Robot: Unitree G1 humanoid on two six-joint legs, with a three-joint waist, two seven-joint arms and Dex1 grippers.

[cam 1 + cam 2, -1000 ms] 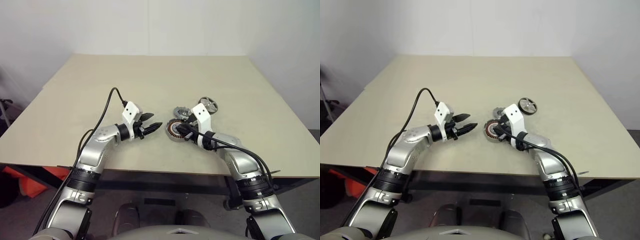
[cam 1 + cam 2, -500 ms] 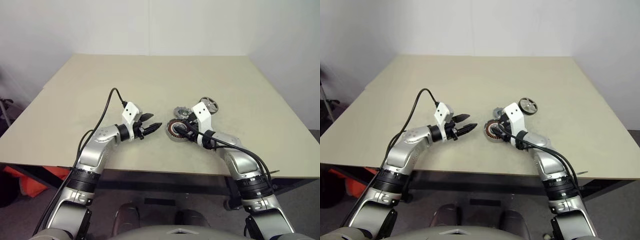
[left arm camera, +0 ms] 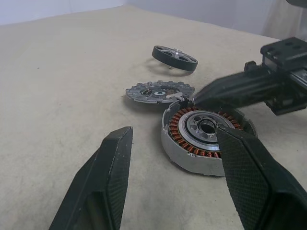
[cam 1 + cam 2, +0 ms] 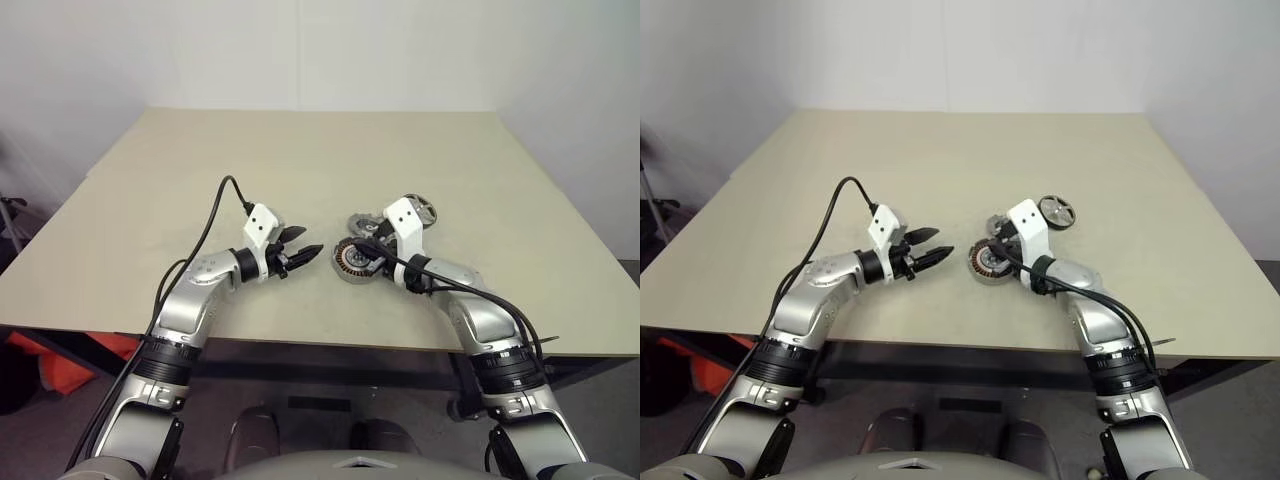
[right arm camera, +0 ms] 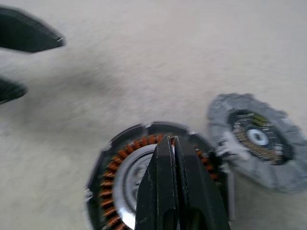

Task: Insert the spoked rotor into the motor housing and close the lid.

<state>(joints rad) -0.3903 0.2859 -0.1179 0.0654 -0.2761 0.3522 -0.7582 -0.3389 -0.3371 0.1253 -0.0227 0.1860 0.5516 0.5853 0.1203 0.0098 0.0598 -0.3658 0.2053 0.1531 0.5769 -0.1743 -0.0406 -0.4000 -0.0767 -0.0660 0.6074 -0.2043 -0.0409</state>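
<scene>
Now right tool (image 5: 169, 143) pinched together over motor housing (image 3: 204, 141)

Right end effector (image 5: 170, 143) fingers have closed together.

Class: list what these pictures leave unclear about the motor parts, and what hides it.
- Housing, right wrist view: near side covered by the shut right gripper; whether it touches the hub is unclear.
- Lid: blurred there, holes unreadable.
- Rotor, eye view: partly behind the right wrist's white mount.
</scene>
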